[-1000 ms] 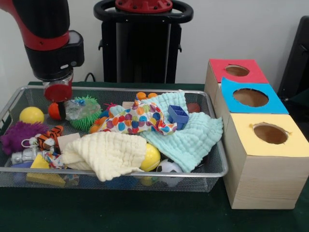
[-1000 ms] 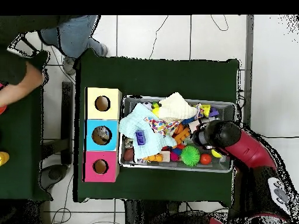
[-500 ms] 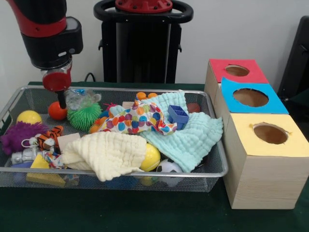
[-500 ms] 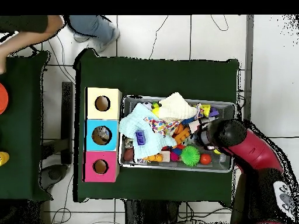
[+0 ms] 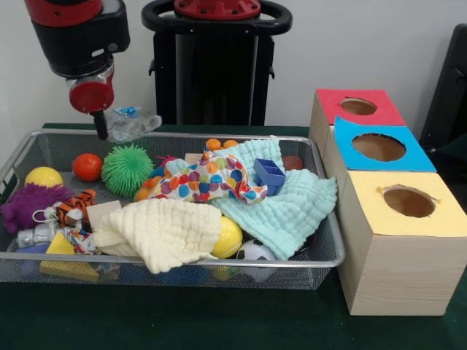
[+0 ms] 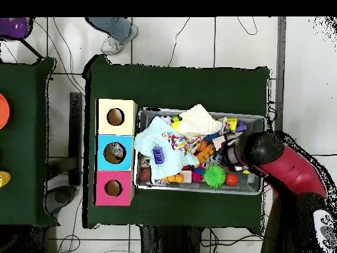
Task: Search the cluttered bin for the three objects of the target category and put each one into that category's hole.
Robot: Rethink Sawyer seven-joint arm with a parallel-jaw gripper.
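My gripper hangs above the far left corner of the wire bin, shut on a crumpled clear plastic piece with a bit of blue on it. The piece is lifted clear of the bin's contents. Below it lie an orange ball and a green spiky ball. Three boxes with holes stand to the right: red, blue and yellow. In the overhead view the gripper shows at the arm's left end.
The bin also holds a cream cloth, a mint cloth, a polka-dot cloth, a blue square frame, a yellow ball, a purple fuzzy toy and a tiger toy. A person's shoe shows at the overhead view's top.
The gripper has risen out of the bin with the clear plastic piece, which left the green spiky ball. The person has moved away toward the overhead view's top.
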